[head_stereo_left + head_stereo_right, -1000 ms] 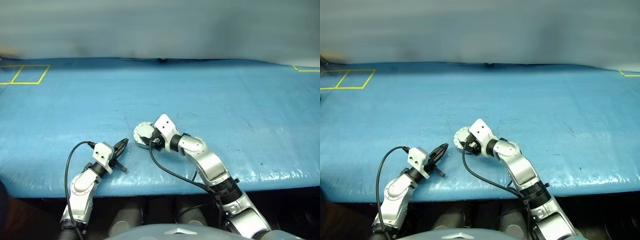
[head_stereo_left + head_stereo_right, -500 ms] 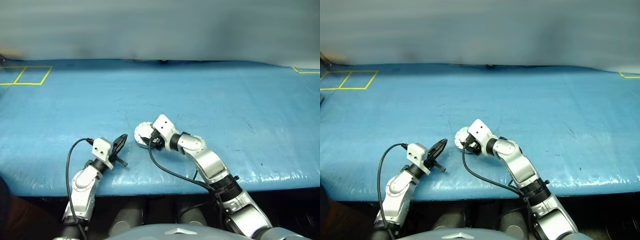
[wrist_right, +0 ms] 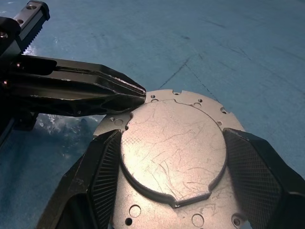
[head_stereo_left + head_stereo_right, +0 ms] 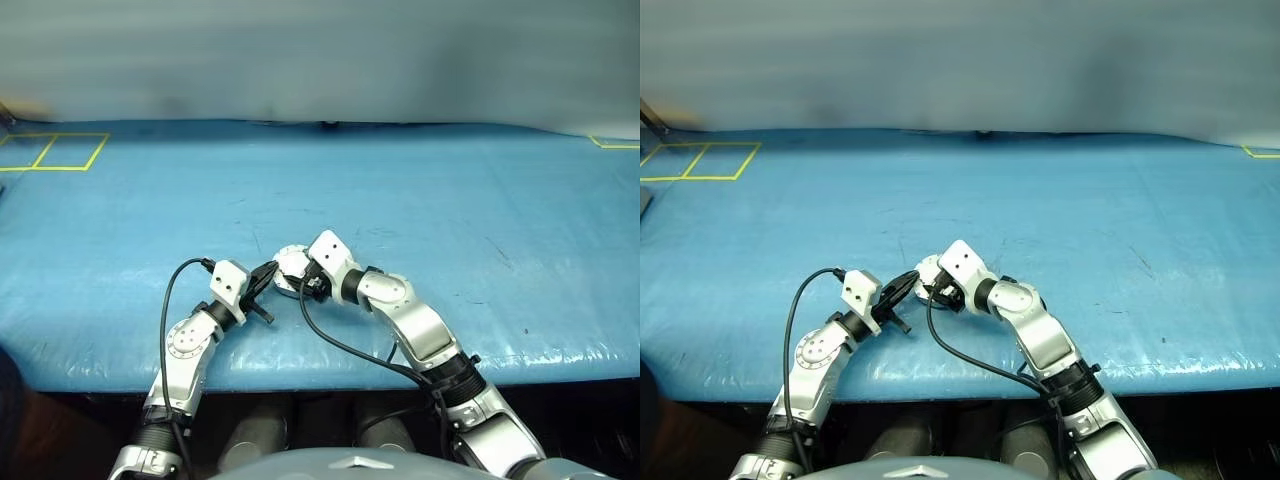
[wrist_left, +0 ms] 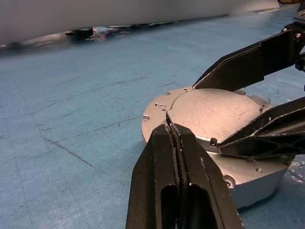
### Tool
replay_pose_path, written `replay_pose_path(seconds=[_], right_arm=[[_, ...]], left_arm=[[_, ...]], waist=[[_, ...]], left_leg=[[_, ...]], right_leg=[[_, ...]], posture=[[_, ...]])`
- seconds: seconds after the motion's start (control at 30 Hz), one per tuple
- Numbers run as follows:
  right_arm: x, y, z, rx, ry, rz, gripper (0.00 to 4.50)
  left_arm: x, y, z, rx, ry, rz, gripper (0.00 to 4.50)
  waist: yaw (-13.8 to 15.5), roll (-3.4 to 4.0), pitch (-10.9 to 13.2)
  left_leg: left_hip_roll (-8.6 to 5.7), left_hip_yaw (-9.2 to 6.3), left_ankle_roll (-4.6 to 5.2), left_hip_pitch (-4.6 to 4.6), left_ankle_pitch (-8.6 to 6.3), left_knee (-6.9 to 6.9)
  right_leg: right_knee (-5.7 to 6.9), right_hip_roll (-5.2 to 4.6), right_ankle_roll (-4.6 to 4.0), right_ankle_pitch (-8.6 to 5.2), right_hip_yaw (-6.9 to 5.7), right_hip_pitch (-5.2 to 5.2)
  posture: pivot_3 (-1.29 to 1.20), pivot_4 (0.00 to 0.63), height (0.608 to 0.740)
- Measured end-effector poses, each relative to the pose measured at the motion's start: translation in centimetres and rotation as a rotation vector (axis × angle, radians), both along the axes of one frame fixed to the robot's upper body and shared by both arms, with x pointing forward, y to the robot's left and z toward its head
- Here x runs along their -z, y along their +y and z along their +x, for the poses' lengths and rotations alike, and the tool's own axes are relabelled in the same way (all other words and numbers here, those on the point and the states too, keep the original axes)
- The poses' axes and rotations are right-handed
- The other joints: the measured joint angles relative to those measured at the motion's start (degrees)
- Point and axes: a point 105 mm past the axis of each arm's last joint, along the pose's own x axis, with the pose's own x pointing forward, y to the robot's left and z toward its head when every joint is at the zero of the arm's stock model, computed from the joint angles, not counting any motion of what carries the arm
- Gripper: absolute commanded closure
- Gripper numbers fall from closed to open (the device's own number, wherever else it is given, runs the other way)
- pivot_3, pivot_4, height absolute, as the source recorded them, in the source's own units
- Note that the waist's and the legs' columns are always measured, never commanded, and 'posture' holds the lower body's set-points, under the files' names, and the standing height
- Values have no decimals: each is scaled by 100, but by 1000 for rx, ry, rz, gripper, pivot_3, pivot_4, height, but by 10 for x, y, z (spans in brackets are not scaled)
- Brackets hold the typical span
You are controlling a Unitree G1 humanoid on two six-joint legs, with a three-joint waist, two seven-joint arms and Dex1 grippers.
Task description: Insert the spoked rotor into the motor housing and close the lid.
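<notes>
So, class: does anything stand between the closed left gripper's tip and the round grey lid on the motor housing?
Nothing visible does. The left gripper, shut, has its tip at the rim of the round grey lid; the right gripper straddles the lid's sides, away from that spot.

A wide worktop (image 4: 480, 200) covered in a blue sheet is stretching across the scene from side to side. The sheet is showing faint creases, scuffs and thin dark scratch lines, and its front edge is looking shiny and slightly rumpled. Yellow tape lines (image 4: 50, 150) are forming two adjoining boxes at the far left corner. Another short piece of yellow tape (image 4: 615, 143) is marking the far right corner. A small dark object (image 4: 325, 123) is sitting at the middle of the far edge. Behind the worktop, a pale grey wall (image 4: 320, 60) is rising.
</notes>
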Motion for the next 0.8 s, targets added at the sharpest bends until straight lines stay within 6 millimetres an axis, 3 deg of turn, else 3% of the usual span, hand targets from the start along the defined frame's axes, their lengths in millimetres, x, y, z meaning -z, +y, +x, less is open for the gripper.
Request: replay_pose_path(seconds=[0.13, 0.27, 0.3, 0.57, 0.8], right_arm=[[0, -2, 0, 7, 6, 9, 1498], [0, -6, 1, 21, 22, 19, 140], [0, -8, 1, 28, 22, 22, 22], [-10, -23, -3, 83, 58, 104, 22], [-36, -41, -7, 122, 56, 217, 22]], left_arm=[[1, 2, -1, -5, 3, 4, 4500], [1, 2, -1, -9, 2, 9, 4500], [1, 2, -1, -11, 1, 11, 4500], [15, 3, -8, -3, 58, 36, 4500], [15, 3, -8, -3, 56, 35, 4500]], waist=[[33, 0, 0], [61, 0, 1], [66, 0, 1], [111, -7, 15], [112, -6, 19]], left_leg=[[0, 0, 0, 0, 0, -1], [0, 0, 0, -2, 0, -1], [0, 0, 0, -2, 0, -1], [-3, -3, 2, -48, -1, -3], [-5, -5, 5, -51, -6, -11]], right_leg=[[-1, -1, -1, -1, -1, 0], [-2, -1, -2, -1, -1, -1], [-2, -1, -2, -1, 0, -1], [-12, -1, 25, 16, -5, -47], [-19, -5, 24, 14, -7, -49]], posture=[[0, 150, 740], [0, 150, 740], [0, 150, 740], [0, 150, 740], [0, 150, 740]])
